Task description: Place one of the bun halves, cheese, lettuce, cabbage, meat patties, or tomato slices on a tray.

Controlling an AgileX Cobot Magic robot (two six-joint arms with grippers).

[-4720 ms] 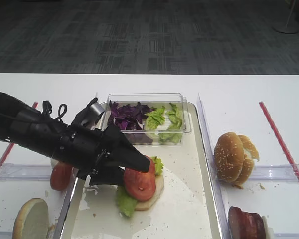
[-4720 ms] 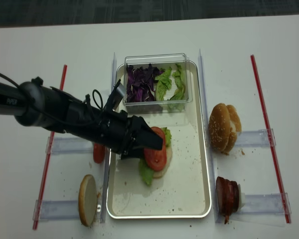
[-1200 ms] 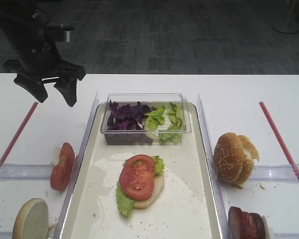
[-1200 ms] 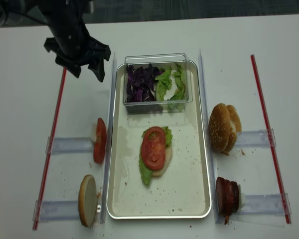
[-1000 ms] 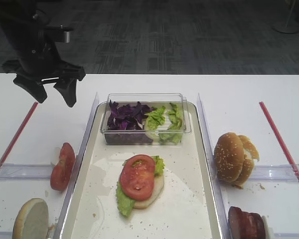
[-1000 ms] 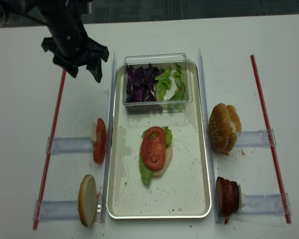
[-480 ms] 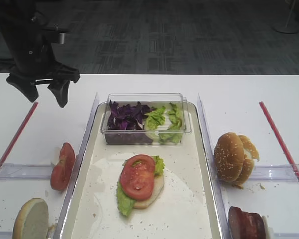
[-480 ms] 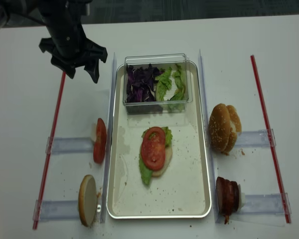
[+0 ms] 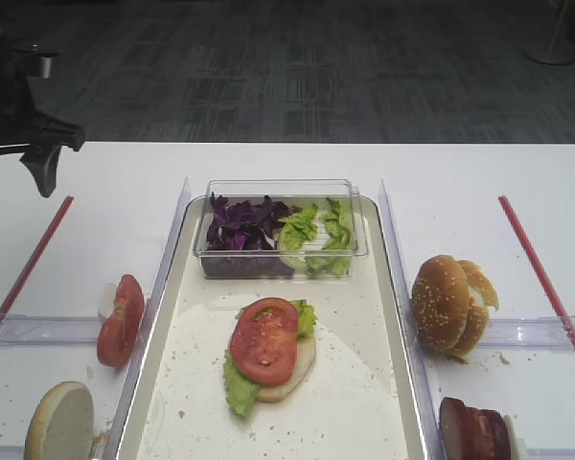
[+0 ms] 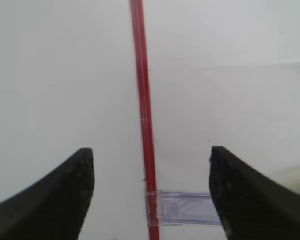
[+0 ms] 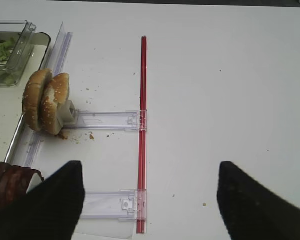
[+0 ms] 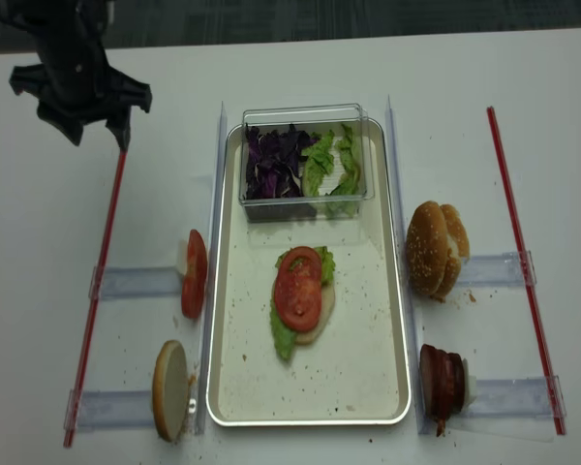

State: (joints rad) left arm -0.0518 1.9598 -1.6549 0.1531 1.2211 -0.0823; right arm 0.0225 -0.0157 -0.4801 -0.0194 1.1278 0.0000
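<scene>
The tray [image 12: 378,291] is centred on the table. On its floor, one of the tomato slices [image 12: 298,289] is stacked on lettuce [image 12: 284,339] and a bun half [image 12: 318,308]. A clear box [image 12: 305,160] with cabbage [image 12: 271,160] is set at the far end. The left gripper [image 12: 90,133] is positioned well apart, above the red strip [image 12: 105,252], its jaws spread wide and nothing gripped. The right gripper [image 11: 147,192] is likewise held wide apart and empty.
</scene>
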